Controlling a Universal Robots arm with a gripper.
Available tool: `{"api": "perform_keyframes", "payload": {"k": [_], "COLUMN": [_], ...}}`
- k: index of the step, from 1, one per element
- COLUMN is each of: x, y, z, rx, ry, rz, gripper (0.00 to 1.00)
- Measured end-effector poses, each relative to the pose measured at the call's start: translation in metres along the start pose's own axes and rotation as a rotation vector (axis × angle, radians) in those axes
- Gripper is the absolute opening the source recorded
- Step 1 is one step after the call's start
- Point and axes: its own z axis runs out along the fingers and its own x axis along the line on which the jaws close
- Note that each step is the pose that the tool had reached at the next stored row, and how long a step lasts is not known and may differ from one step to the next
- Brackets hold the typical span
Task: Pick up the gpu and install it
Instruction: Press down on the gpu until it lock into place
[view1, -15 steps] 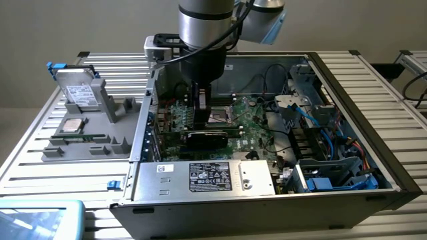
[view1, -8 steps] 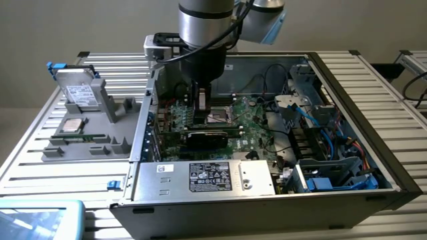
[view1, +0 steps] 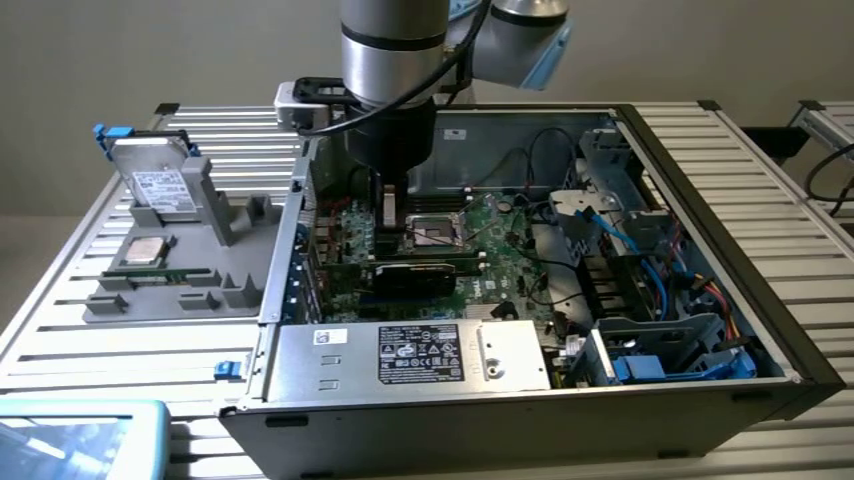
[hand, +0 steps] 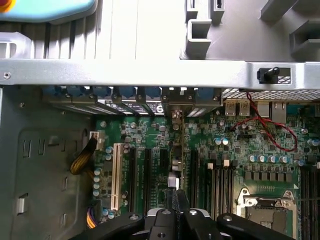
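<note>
The gpu (view1: 414, 272) stands on edge on the green motherboard (view1: 501, 250) inside the open computer case (view1: 694, 220), with its black face towards the front of the case. In the wrist view the gpu (hand: 176, 167) runs edge-on from the rear slot brackets down to my fingers. My gripper (view1: 388, 246) hangs straight down over the card's top edge, towards the exterior view's left end of the card. The gripper (hand: 175, 199) is shut, its fingertips together right at the card's edge. They do not pinch the card.
A grey holder tray (view1: 174, 290) stands to the exterior view's left of the case. It holds a silver hard drive (view1: 158, 185), a processor chip (view1: 144, 248) and a memory stick (view1: 150, 268). The power supply (view1: 414, 352) sits at the case's front, cables and drive cages (view1: 654, 290) at its right.
</note>
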Motion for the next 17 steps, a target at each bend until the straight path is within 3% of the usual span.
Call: {"api": "perform_keyframes", "payload": {"k": [8, 14, 17], "x": [-0.006, -0.009, -0.01], "y": [0.0095, 0.0118, 0.0131], "z": [0.0147, 0.0211, 0.0251], "rx": [0.0018, 0.0182, 0.0226], "ry": [0.0013, 0.0028, 0.0044], "rz": [0.002, 0.003, 0.004], "gripper": [0.12, 0.12, 0.12]}}
